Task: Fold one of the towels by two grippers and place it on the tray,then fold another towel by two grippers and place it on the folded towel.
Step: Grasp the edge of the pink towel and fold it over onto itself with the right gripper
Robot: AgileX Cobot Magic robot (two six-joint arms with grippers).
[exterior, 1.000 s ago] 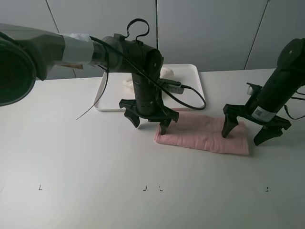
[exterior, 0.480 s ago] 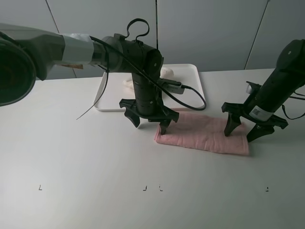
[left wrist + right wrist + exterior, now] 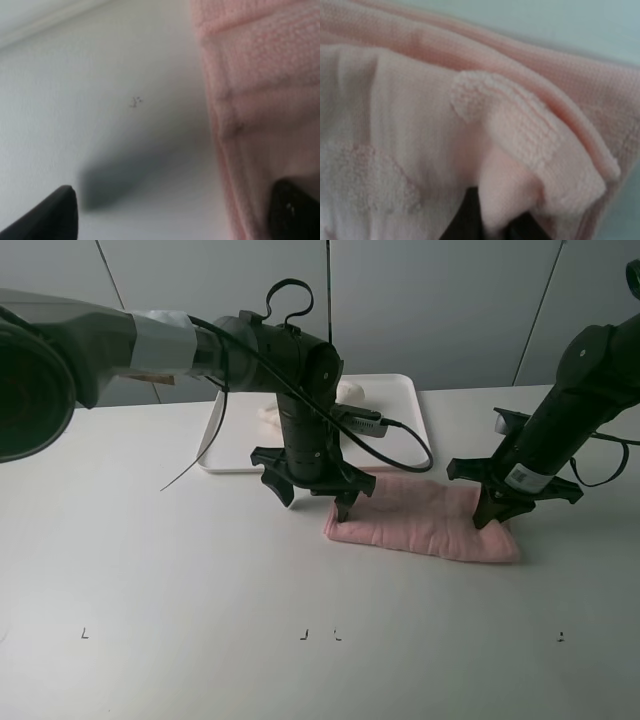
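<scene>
Towel: we find the pink towel folded into a long strip on the table, just in front of the tray
Left gripper: the left gripper stands wide open and holds nothing; it straddles the strip's end below the tray's front rim; one fingertip is on terry, the other over bare table
Right gripper: the right gripper is pinched tight on a raised fold at the strip's other end, past the tray's right corner
Cream towel: we see the cream towel in the tray, mostly hidden

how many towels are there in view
2. The pink towel lies folded on the table, in front of the tray; the cream towel lies on the tray, largely hidden.
</scene>
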